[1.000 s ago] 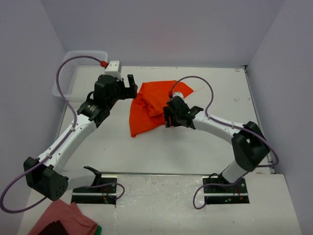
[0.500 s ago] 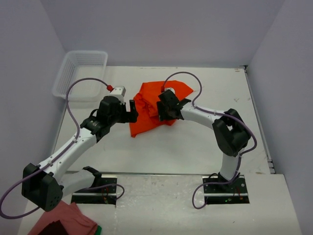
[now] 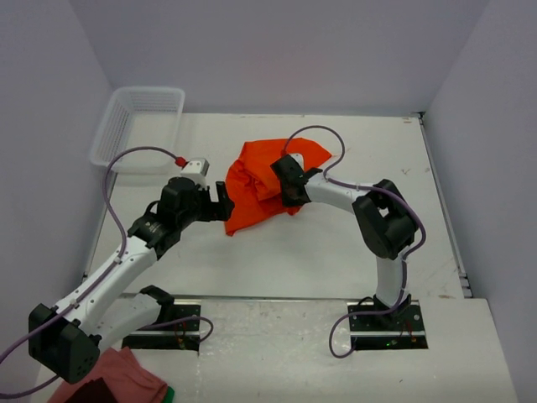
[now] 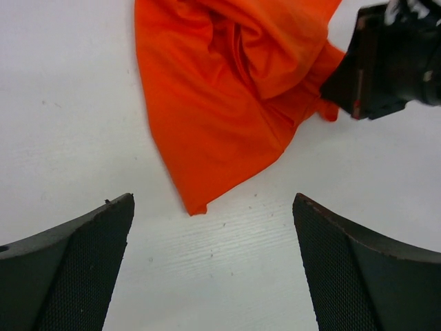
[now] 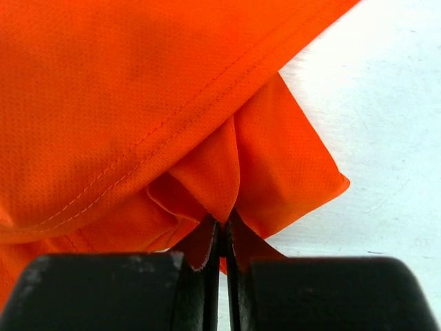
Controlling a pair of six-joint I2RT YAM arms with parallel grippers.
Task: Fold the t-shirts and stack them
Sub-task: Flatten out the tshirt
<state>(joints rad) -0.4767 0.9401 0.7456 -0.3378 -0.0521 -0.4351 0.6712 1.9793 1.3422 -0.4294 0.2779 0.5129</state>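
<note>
A crumpled bright orange-red t-shirt lies on the white table behind the middle. My right gripper is at its right edge, shut on a pinched fold of the fabric; the shirt fills most of the right wrist view. My left gripper hovers at the shirt's left side, open wide with nothing between its fingers. In the left wrist view the shirt's lower corner points down just ahead of the left gripper, with bare table between the fingers. The right gripper's black body shows at the top right of that view.
A clear plastic basket stands at the back left corner. A pinkish-red cloth lies by the left arm's base at the near edge. Walls close the table in on three sides.
My right gripper came down onto the shirt's edge and shut on a fold. My left gripper dropped back from the shirt's top left to beside its lower left corner, still open.
</note>
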